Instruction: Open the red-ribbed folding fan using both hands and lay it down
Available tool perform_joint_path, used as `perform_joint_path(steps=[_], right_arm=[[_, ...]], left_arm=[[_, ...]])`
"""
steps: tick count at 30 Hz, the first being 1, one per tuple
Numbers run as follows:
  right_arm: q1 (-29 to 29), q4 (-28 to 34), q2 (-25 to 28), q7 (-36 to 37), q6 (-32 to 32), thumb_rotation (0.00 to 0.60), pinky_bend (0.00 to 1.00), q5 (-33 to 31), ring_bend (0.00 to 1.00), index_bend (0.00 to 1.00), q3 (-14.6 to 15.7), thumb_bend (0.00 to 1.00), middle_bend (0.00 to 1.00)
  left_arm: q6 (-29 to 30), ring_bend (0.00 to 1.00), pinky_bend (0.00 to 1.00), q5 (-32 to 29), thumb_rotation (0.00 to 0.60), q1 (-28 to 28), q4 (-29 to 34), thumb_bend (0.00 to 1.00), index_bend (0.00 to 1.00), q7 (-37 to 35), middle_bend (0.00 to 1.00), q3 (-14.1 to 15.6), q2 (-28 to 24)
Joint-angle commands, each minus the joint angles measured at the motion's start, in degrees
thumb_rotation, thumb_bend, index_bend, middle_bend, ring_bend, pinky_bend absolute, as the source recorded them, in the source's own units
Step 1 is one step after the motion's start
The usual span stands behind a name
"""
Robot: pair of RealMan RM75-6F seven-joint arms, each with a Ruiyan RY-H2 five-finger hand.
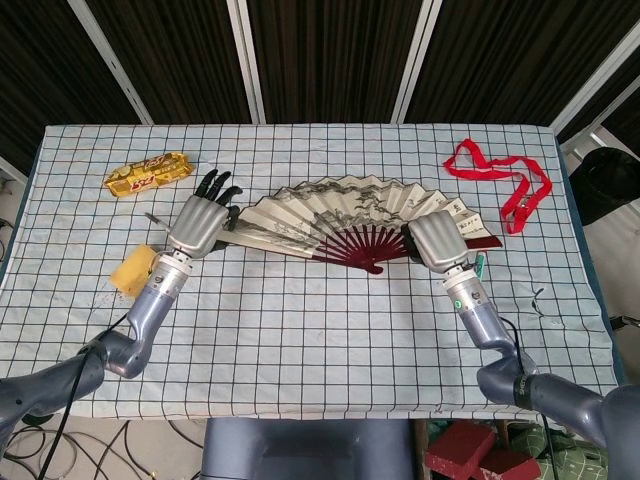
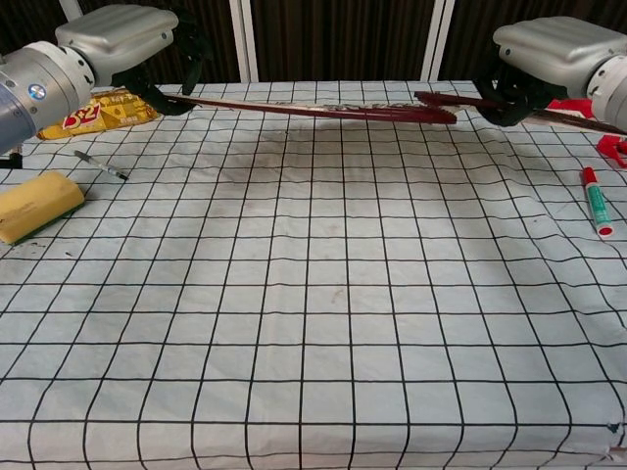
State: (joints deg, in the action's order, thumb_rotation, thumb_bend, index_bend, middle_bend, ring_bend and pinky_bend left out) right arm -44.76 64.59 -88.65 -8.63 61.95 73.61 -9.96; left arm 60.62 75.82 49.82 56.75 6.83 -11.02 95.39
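The folding fan (image 1: 340, 212) is spread wide, its cream painted leaf above dark red ribs that meet at a pivot (image 1: 375, 267). In the chest view the fan (image 2: 323, 109) shows edge-on as a thin red line well above the cloth. My left hand (image 1: 200, 222) grips the fan's left end, dark fingers curled over it; in the chest view the same left hand (image 2: 122, 34) is at upper left. My right hand (image 1: 437, 240) holds the right end rib, and shows in the chest view as the right hand (image 2: 549, 49) at upper right.
A yellow snack pack (image 1: 148, 173), a pen (image 2: 101, 164) and a yellow sponge (image 2: 37, 204) lie at the left. A red ribbon (image 1: 500, 180) and a red-capped marker (image 2: 596, 214) lie at the right. The checked tablecloth (image 2: 313, 294) covers the table.
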Motion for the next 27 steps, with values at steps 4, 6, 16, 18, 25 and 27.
perform_joint_path(steps=[4,6,16,18,25,27], right_arm=[[1.30,-1.27,-1.15,0.36,0.41,0.600,0.92,0.94,1.00,0.88,0.91,0.50,1.00],[1.67,-1.55,-1.32,0.26,0.35,0.600,0.92,1.38,1.00,0.82,1.36,0.49,1.00],[3.09,-1.08,-1.31,-1.41,-0.47,0.600,0.89,1.89,1.00,0.44,2.20,0.19,1.00],[3.29,-0.65,-1.00,-2.12,-0.73,0.600,0.89,1.96,1.00,0.36,2.38,0.12,1.00],[4.29,1.32,-0.23,-3.49,-1.15,0.600,0.87,1.14,0.98,0.14,2.18,0.03,0.98],[4.60,2.23,0.13,-4.23,-1.22,0.600,0.85,0.82,0.96,0.06,2.13,0.01,0.96]], left_arm=[[-0.10,0.01,0.03,0.77,0.600,-0.73,-1.47,0.36,0.65,-0.86,0.23,0.90,1.17],[-0.09,0.01,0.03,1.02,0.600,-0.97,-1.70,0.36,0.64,-1.02,0.23,1.16,1.34],[-0.32,0.01,0.02,1.34,0.600,-2.18,-1.28,0.35,0.62,-0.69,0.22,1.73,1.08],[-0.30,0.01,0.02,1.40,0.600,-2.37,-0.94,0.34,0.60,-0.60,0.22,1.76,0.94],[-0.59,0.01,0.02,1.00,0.600,-3.04,0.37,0.23,0.56,0.22,0.20,1.65,0.25],[-0.55,0.01,0.01,1.11,0.600,-3.35,0.94,0.16,0.53,0.36,0.19,1.82,-0.22]])
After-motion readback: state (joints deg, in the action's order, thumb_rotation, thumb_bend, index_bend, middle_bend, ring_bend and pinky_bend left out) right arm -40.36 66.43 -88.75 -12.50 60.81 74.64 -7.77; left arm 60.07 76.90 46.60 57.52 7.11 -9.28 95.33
